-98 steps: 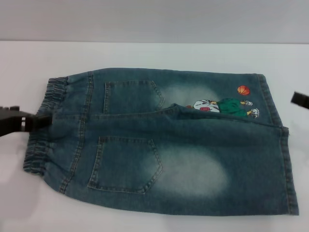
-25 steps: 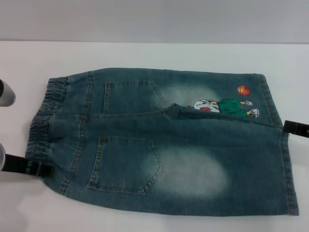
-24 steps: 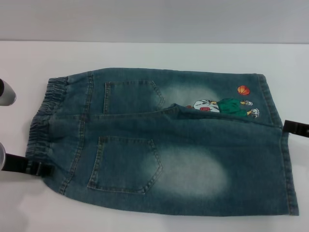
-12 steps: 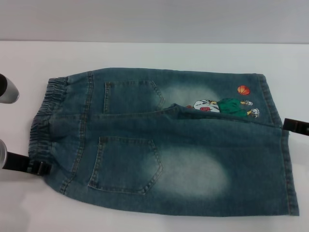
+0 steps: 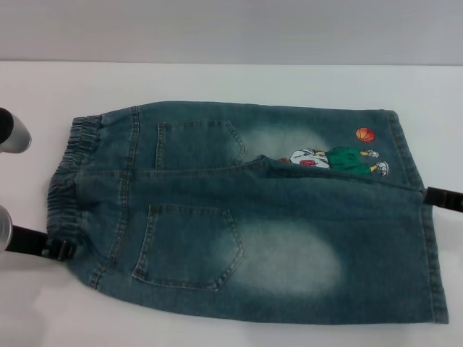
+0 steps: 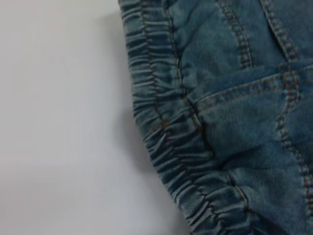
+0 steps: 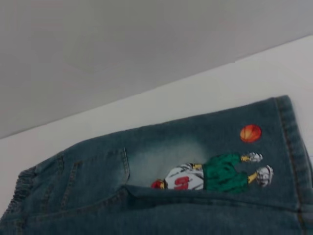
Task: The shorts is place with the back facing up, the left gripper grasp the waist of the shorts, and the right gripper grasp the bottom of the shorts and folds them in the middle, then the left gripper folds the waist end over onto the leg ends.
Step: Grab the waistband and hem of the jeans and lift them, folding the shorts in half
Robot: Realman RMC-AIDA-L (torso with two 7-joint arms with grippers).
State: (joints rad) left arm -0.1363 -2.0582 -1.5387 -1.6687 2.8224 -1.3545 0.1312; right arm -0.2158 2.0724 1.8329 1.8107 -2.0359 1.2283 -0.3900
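Blue-green faded denim shorts (image 5: 246, 210) lie pocket-side up on the white table (image 5: 217, 83). The left hand (image 5: 52, 249) touches the gathered waist (image 5: 65, 188); the right hand (image 5: 443, 197) sits at the leg hems (image 5: 427, 238). The right hand holds nothing; the left hand's grip can't be told.

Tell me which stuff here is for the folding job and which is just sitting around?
For the job: the shorts, the left end effector by the waist, the right end effector by the leg ends.
Just there: the white table.

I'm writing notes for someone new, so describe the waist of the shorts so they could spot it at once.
On the white table lie denim shorts, back up. Their left end, by the left gripper, is the waist: a narrow gathered, ruffled elastic band. The opposite end has flat stitched leg hems, one beside a cartoon basketball print.
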